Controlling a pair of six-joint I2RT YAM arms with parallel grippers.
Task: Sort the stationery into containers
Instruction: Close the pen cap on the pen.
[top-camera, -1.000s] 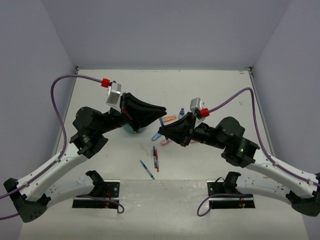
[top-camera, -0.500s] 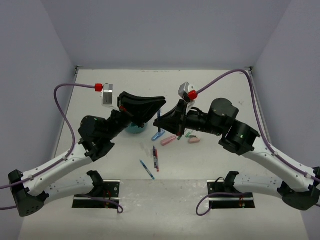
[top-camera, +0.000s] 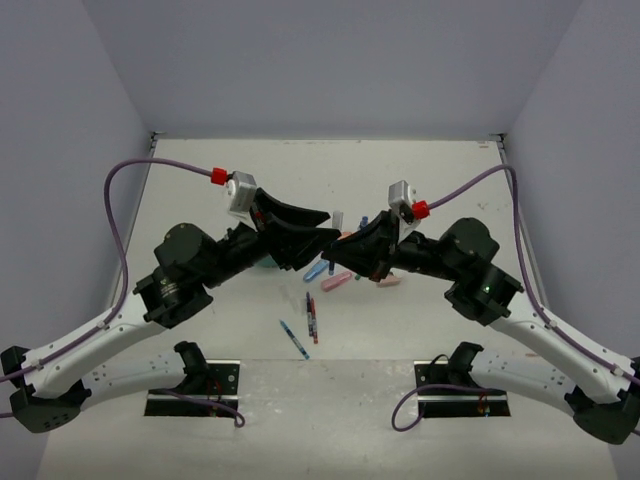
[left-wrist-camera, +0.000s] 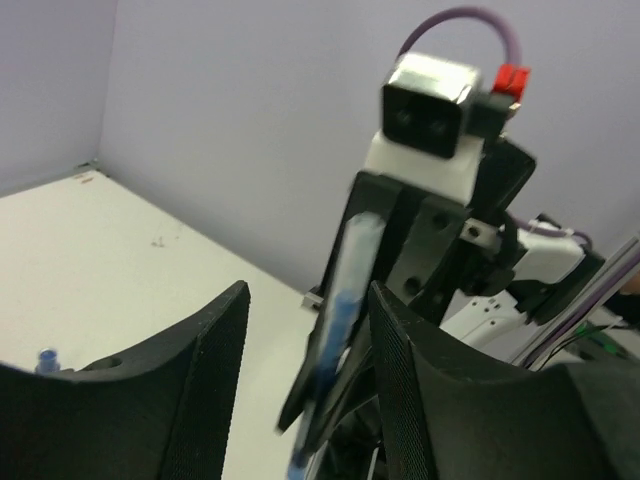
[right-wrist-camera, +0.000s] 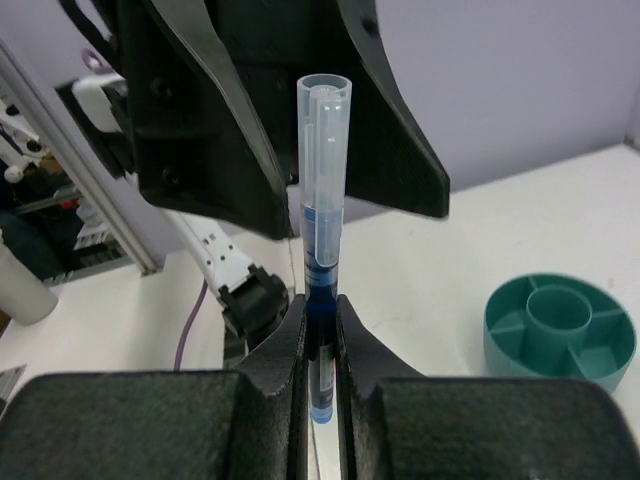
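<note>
**Operator:** Which view confirms the right-hand grip?

**Technician:** Use the right wrist view. There you see the right gripper (right-wrist-camera: 320, 310) with its jaws clamped on the lower barrel of a blue pen (right-wrist-camera: 322, 200). The pen stands upright out of the jaws, clear cap at the top.

**Operator:** And the left side?

**Technician:** Switch to the left wrist view. The left gripper (left-wrist-camera: 308, 290) has its jaws apart, and you see the pen, blurred, in the gap between them. The right wrist view shows the same two fingers from the other side, one on each side of the clear cap. From neither view can you tell whether a finger touches the cap.

**Operator:** Where is the container?

**Technician:** Only the right wrist view shows the teal organizer (right-wrist-camera: 540, 372) clearly. It sits on the surface (right-wrist-camera: 440, 270) at the right of that view, with its central cup and ring of compartments visible. In the top view the left arm covers nearly all of it.

**Operator:** What does the top view add?

**Technician:** The loose stationery. A light-blue marker (top-camera: 316, 270), a pink marker (top-camera: 337, 281) and a second pinkish marker (top-camera: 388, 282) lie near one another under the two grippers. Nearer the bases you find red and blue pens (top-camera: 311, 316) lying together and a single pen (top-camera: 294, 340) just beside them. The left wrist view shows the blue-capped bottle (left-wrist-camera: 45, 357), at its lower left.
</note>
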